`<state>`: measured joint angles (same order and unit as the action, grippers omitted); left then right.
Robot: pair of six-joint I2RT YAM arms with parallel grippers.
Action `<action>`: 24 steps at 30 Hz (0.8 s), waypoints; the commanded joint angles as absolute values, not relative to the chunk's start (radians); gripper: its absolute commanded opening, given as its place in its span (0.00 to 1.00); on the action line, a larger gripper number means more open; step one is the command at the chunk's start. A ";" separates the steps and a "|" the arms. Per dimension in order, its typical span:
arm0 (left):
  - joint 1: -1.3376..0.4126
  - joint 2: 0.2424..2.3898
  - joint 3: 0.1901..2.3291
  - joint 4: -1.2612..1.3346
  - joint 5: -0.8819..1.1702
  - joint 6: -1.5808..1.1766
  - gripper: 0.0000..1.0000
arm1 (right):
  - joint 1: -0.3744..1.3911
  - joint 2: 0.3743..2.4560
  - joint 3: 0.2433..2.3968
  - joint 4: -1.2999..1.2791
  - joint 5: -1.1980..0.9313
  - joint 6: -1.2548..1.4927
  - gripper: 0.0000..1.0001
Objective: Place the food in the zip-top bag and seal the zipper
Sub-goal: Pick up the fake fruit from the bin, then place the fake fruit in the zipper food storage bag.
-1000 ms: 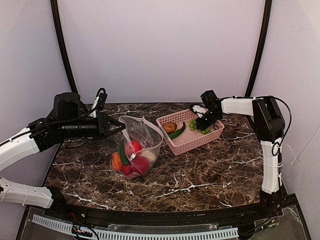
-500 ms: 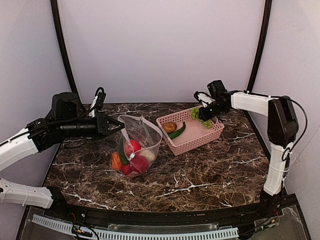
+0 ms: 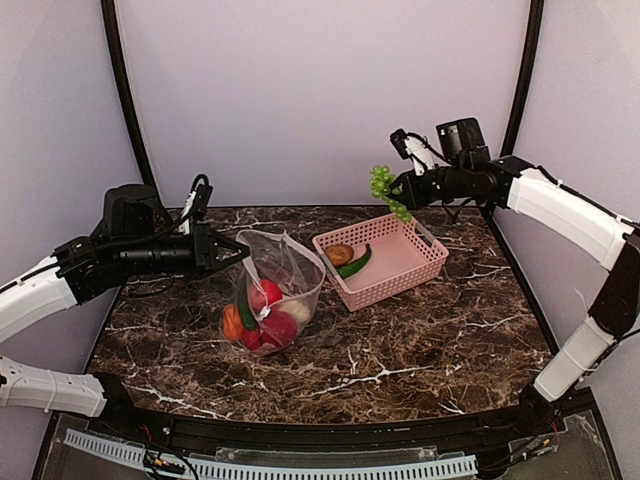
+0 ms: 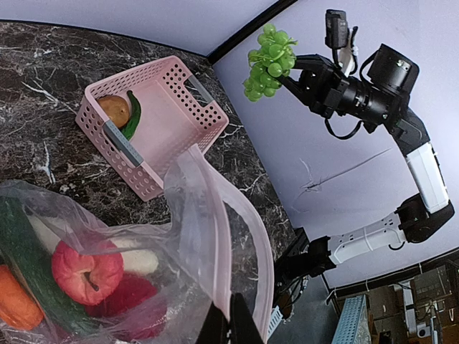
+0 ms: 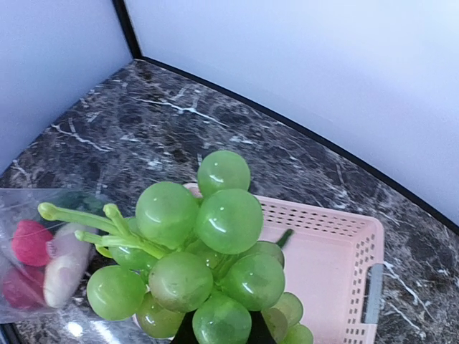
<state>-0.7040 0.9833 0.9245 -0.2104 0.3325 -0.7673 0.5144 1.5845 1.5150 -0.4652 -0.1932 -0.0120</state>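
1. The left gripper (image 3: 238, 252) is clamped together on the left rim of the zip-top bag (image 3: 292, 272) and holds the mouth up and open. The bag stands left of centre on the dark marble table (image 3: 400, 350).
2. The right gripper (image 3: 402, 187) is pinched on a bunch of green grapes (image 3: 382, 186). It holds them in the air above the far edge of the pink slotted basket (image 3: 395, 280), well apart from the bag.
3. The basket sits just to the right of the bag. At its left end lie a brown-orange rounded piece (image 3: 339, 254) and a curved green pepper (image 3: 355, 262), touching each other.
4. Inside the bag are a red apple-like fruit (image 4: 86, 271), a green cucumber (image 4: 32, 269), an orange piece (image 4: 13, 304), a cream-white vegetable (image 4: 140, 259) and a darker red piece (image 4: 133, 304), all piled together.
5. The bag's raised right wall stands between its contents and the basket.
6. The zipper (image 4: 267, 269) shows only as a pinkish strip along the rim, and no slider can be made out.
7. In the right wrist view the grapes hide nearly all of the fingers.
8. In the left wrist view the fingertips and the orange piece are cut off at the frame edge.
9. The crinkled plastic blurs the lower food.
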 commanded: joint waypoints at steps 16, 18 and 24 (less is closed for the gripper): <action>-0.699 0.941 0.876 -0.156 0.357 -0.785 0.01 | 0.994 1.473 1.542 -0.303 -0.256 0.235 0.00; -0.698 0.936 0.869 -0.156 0.355 -0.787 0.01 | 1.014 1.478 1.526 -0.276 -0.268 0.264 0.00; -0.699 0.938 0.852 -0.139 0.363 -0.793 0.01 | 1.079 1.525 1.500 -0.202 -0.268 0.302 0.00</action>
<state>-0.7040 0.9516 0.8734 -0.1726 0.3515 -0.7872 1.0401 1.4822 1.5043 -0.2974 -0.2672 0.2584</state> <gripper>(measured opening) 0.008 0.090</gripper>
